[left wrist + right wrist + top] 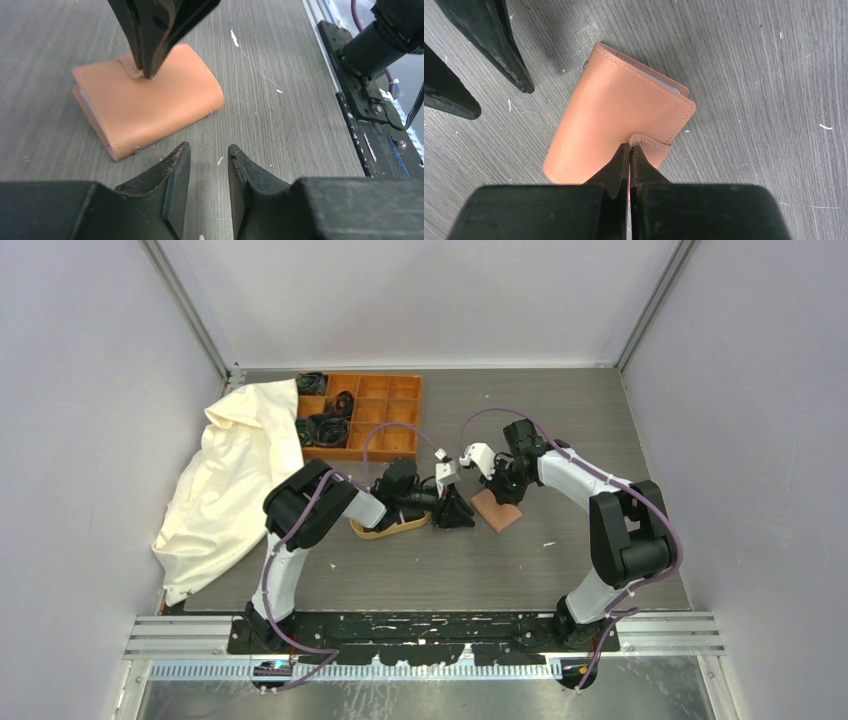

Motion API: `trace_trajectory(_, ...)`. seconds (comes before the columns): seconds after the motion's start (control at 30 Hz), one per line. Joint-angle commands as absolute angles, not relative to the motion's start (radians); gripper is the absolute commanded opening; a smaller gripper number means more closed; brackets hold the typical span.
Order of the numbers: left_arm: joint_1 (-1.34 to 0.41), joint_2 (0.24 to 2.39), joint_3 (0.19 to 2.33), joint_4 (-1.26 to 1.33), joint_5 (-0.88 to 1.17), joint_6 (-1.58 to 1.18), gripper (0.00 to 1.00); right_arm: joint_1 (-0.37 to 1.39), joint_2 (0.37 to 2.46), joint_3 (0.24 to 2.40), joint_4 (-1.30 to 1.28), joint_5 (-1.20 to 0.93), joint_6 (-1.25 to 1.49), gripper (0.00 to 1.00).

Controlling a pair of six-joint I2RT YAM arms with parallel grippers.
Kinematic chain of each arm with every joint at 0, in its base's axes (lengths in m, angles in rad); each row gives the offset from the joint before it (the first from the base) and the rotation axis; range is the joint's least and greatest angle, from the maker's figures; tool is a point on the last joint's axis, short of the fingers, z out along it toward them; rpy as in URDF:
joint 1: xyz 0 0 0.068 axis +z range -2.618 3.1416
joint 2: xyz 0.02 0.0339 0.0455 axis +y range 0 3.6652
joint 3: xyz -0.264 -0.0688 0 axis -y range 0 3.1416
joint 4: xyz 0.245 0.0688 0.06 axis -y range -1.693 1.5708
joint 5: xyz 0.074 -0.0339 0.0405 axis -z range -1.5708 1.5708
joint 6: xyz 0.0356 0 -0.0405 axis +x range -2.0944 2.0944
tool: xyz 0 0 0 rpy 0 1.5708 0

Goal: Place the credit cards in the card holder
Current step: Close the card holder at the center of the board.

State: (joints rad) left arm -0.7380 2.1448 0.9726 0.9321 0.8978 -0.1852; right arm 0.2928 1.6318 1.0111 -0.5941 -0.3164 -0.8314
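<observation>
Card holder point(614, 110) of reddish-brown leather, folded shut, flat on grey wood-grain table point(749, 75) between both arms. Right gripper point(630, 150) fully closed, black tips touching its snap strap. Left gripper point(207, 150) just beside it, jaws narrowly apart, empty. Oval wooden tray point(385, 530) beneath left arm; orange compartment box point(380, 405) farther back.

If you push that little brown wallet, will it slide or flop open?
Probably slide: the card holder lies flat on the table. It looks like soft stitched leather, so it likely bends a little. Its flap is folded over, under the shut right gripper, so it may stay closed.
</observation>
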Motion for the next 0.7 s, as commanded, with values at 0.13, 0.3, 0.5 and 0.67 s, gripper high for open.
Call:
trace_trajectory(0.13, -0.709, 2.067, 0.924, 1.195, 0.89, -0.264, 0.34, 0.299, 1.643, 0.948, -0.637, -0.286, -0.856, 0.01)
trace_trajectory(0.3, -0.709, 2.052, 0.915, 1.194, 0.896, -0.266, 0.34, 0.3, 1.617, 0.91, -0.628, -0.275, -0.888, 0.01)
trace_trajectory(0.5, -0.702, 2.015, 0.884, 1.191, 0.886, -0.255, 0.33, 0.301, 1.593, 0.868, -0.62, -0.269, -0.923, 0.01)
trace_trajectory(0.67, -0.681, 1.972, 0.848, 1.164, 0.869, -0.246, 0.33, 0.3, 1.569, 0.843, -0.621, -0.279, -0.947, 0.01)
